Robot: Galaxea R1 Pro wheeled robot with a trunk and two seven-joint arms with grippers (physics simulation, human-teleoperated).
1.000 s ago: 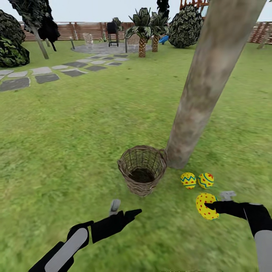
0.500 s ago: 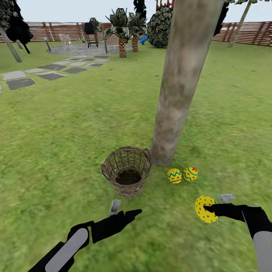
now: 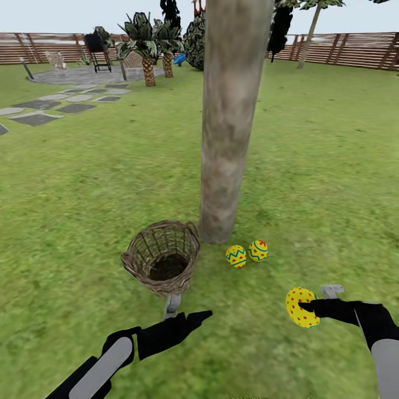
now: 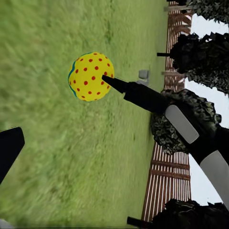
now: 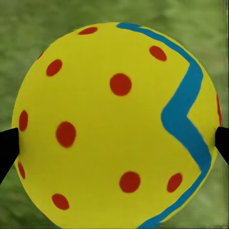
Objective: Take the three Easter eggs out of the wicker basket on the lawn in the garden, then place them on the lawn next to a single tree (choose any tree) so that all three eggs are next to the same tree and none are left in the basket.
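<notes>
Yellow egg (image 3: 300,306) looks smooth, rigid and rounded, so it may slip; the right fingers (image 3: 308,304) clamp it at its widest sides above the lawn (image 3: 310,166). Two eggs (image 3: 246,253) lie beside the tree (image 3: 227,122). Left fingers (image 3: 185,312) stand apart

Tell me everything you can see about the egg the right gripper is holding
The held egg is yellow with red dots and a blue zigzag band, smooth and glossy. The right gripper is shut on it, one dark fingertip pressing each side. In the head view it is to the right of the wicker basket and nearer the robot than the two eggs lying by the tree. It appears held above the lawn, though the gap to the grass is hard to judge.
</notes>
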